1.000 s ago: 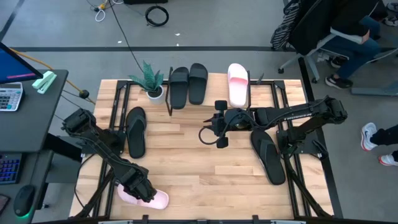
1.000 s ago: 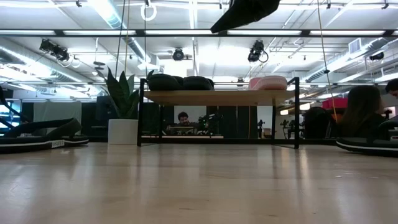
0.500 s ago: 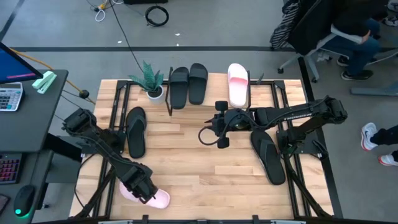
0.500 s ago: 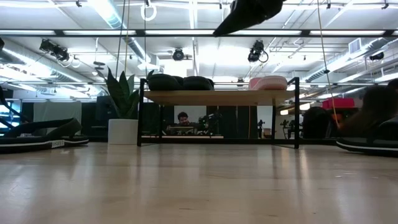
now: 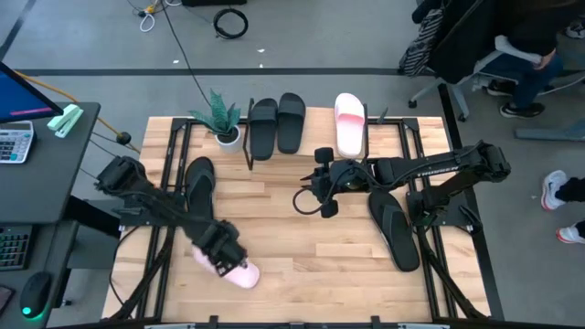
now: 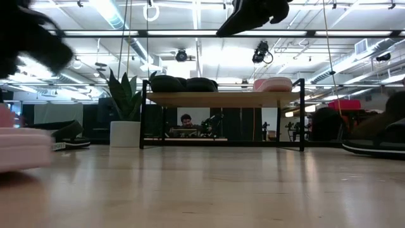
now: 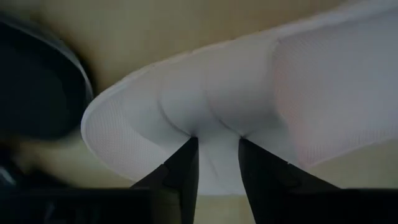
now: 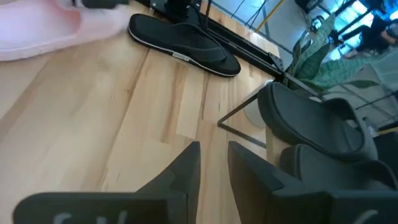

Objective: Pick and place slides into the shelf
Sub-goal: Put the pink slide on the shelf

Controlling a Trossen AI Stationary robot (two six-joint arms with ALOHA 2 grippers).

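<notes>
Left gripper (image 7: 214,163) pinched the pink slide's (image 5: 236,270) edge between narrowly parted fingers near the table's front, mid-pickup, next needing a carry to the shelf (image 5: 320,128) beside its pink mate (image 5: 349,123).

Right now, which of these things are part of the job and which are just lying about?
Job:
pink slide at the left end effector
pink slide on the shelf
four black slides
shelf

Lying about:
plant
calculator
cable coil
</notes>
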